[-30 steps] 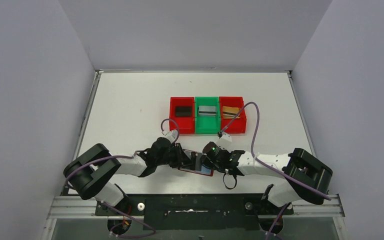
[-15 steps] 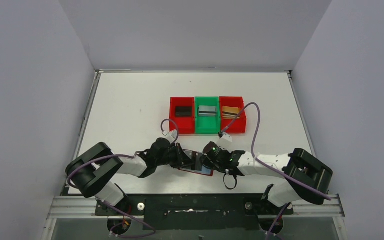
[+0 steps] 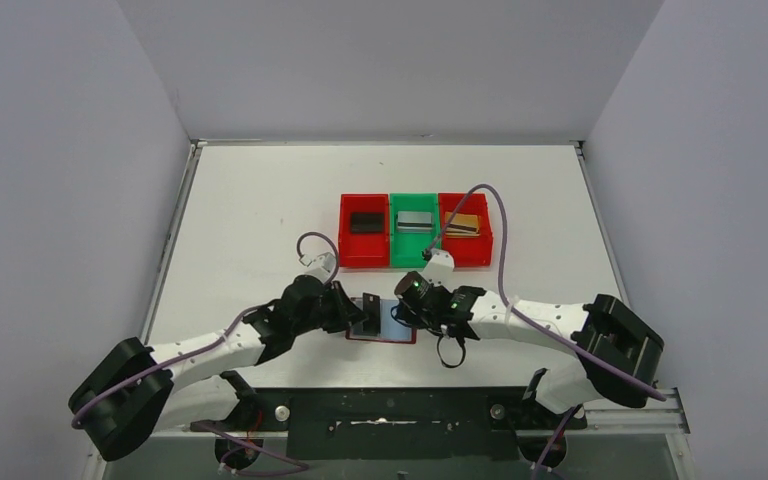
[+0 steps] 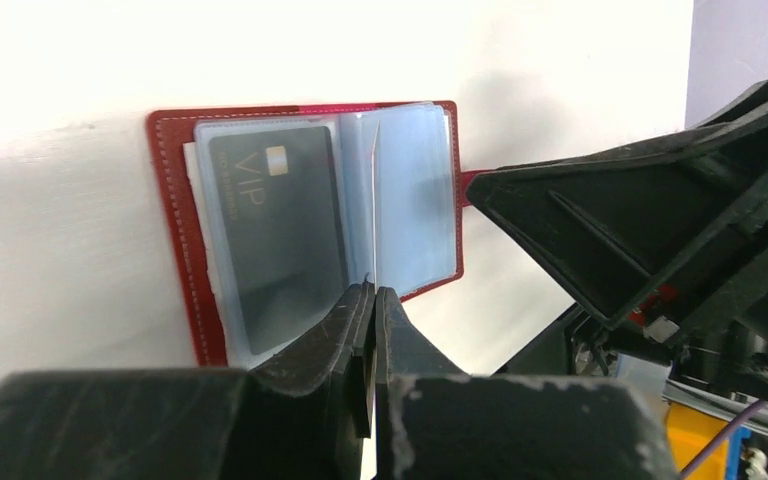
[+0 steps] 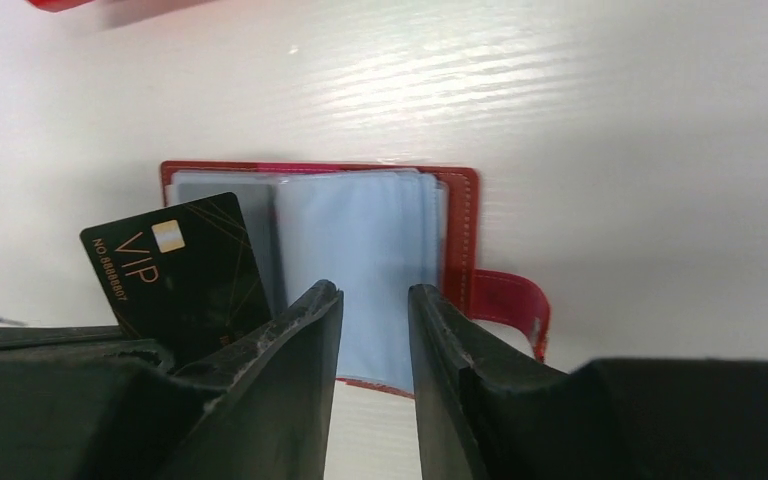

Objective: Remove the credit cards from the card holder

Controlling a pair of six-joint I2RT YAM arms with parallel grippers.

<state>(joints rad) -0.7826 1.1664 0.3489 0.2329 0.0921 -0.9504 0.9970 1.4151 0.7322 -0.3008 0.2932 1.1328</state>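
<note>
Pulling black card (image 5: pixel 175 270) from holder (image 5: pixel 360 235), open on desk (image 3: pixel 260 220). Left end effector (image 4: pixel 370 292) clamped on card edge; right end effector (image 5: pixel 375 300) apart above holder. Next: lift clear, carry to bin (image 3: pixel 364 254).

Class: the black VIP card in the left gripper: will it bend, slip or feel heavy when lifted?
Probably stiff: the black card stands flat and unbent though the left gripper pinches only one end. Likely light, being thin. Its smooth face might slip in such a small pinch.
</note>
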